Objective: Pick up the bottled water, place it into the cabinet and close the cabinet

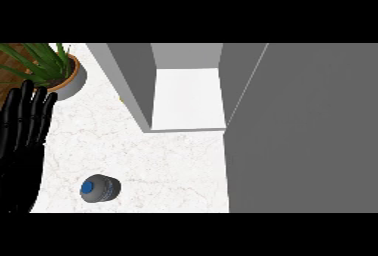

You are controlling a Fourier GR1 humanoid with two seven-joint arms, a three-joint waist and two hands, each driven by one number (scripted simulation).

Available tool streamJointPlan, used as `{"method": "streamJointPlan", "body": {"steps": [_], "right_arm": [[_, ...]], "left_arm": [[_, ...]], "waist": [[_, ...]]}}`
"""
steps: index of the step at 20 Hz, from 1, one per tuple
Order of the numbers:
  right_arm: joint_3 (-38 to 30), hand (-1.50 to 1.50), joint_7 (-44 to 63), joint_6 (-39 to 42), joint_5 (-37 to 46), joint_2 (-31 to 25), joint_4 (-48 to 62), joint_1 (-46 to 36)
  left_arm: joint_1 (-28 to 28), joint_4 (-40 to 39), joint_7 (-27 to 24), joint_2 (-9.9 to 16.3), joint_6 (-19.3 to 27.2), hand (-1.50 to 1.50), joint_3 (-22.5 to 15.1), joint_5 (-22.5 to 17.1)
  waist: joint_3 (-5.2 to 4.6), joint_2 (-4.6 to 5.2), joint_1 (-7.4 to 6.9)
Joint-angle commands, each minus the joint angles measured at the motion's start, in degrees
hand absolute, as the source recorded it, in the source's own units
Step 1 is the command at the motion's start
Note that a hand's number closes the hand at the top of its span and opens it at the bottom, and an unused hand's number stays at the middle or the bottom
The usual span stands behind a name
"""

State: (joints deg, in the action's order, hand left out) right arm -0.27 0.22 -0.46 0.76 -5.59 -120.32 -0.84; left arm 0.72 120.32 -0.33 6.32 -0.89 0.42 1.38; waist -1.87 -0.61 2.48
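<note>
- While the left hand [22, 145] is resting at the left edge of the view, its black fingers [29, 107] are pointing straight up, lying side by side and holding nothing.
- The right hand is not showing anywhere in the view.
- The water bottle [100, 188] is standing upright on the white marble counter [148, 150], seen from above, so its blue cap is showing in the middle of its grey round body.
- The bottle is sitting near the lower left of the counter, just to the right of the left hand and apart from it.
- The cabinet [184, 90] is standing open at the top middle, with grey side walls and a white floor showing inside, and nothing is lying on the part of that floor that is visible.
- The cabinet door [303, 130] is filling the right side of the view as a wide grey panel, swung out over the counter.
- A potted plant [52, 67] is sitting at the upper left, its green leaves spreading over a round pot, just above the fingertips of the left hand.
- The bottle is lying well apart from the cabinet opening, lower and to the left of it.
</note>
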Motion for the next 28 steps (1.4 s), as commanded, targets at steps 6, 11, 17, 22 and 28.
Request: {"method": "streamJointPlan", "body": {"steps": [6, 11, 17, 22, 28], "right_arm": [[2.8, -1.5, 0.2, 1.1, 1.1, 0.8, -10.2, 10.8], [9.1, -1.5, 7.9, 6.9, -7.4, 0.1, -14.5, 15.7], [15.3, -1.5, 16.4, 3.6, -3.4, 1.4, -24.1, 15.6], [15.5, -1.5, 17.1, 2.4, -2.2, 2.2, -22.9, 14.9], [18.4, -1.5, 22.1, 0.2, -0.5, 2.2, -27.1, 12.5]], "left_arm": [[17.3, 16.6, -1.9, -1.0, 0.0, -1.5, -8.0, 9.3], [24.0, 20.9, 7.1, -6.2, 4.4, -1.5, -13.8, -4.1], [34.6, 32.7, 9.7, -5.7, 5.8, -1.5, -22.7, 1.0], [38.4, 34.1, 8.3, -4.4, 8.0, -1.5, -29.6, 4.5], [39.5, 33.2, 7.7, -3.1, 12.3, -1.5, -34.1, 9.0]], "waist": [[1.89, 0.23, -2.82], [1.88, 0.12, -2.78], [1.86, 0.17, -3.15], [1.89, 0.19, -3.55], [1.92, 0.16, -3.38]]}}
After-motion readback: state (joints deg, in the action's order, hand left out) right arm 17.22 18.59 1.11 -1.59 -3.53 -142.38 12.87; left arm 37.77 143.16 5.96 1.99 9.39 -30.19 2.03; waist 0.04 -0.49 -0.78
